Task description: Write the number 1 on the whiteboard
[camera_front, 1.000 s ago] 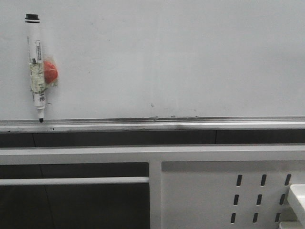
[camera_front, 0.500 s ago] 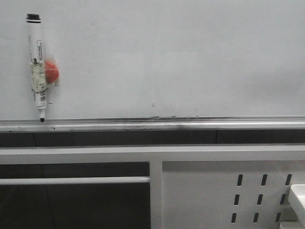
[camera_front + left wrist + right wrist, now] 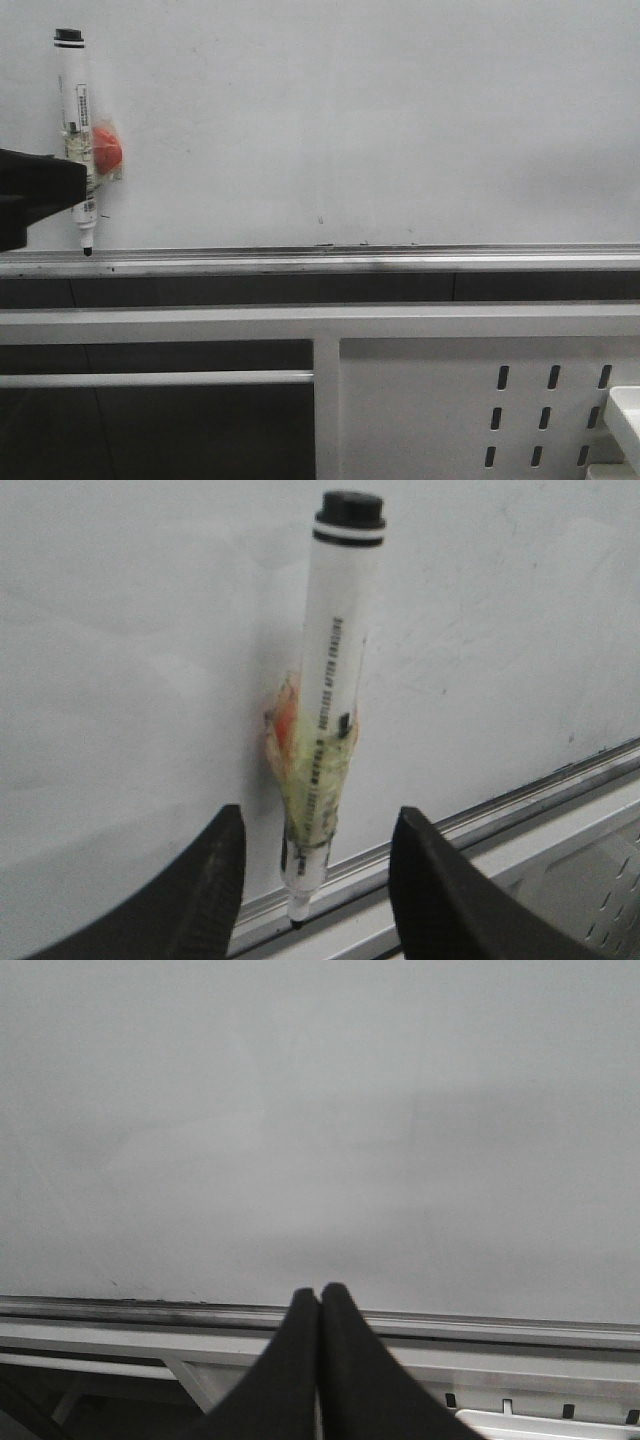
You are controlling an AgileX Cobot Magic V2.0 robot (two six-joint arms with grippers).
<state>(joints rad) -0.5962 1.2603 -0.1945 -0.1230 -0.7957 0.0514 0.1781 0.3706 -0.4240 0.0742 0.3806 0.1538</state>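
The whiteboard [image 3: 380, 120] fills the upper part of the front view, edged below by a silver tray rail [image 3: 320, 262]. No number 1 stroke shows on it. A white marker pen [image 3: 78, 130] with a black cap hangs upright at the board's left, taped to a red magnet [image 3: 107, 148], tip down just above the rail. My left gripper [image 3: 30, 190] enters from the left edge beside the pen. In the left wrist view it [image 3: 315, 845] is open, its fingers on either side of the pen's [image 3: 335, 680] lower end, not touching. My right gripper [image 3: 320, 1300] is shut and empty before the bare board [image 3: 320, 1110].
Below the rail are a white frame bar [image 3: 320, 322] and a white slotted metal panel [image 3: 480, 410] at the lower right. A white tray corner [image 3: 625, 415] shows at the right edge. Tiny dark specks [image 3: 320, 220] sit low on the board.
My left gripper has come into the front view from the left edge and now stands beside the pen. The pen and board have not moved.
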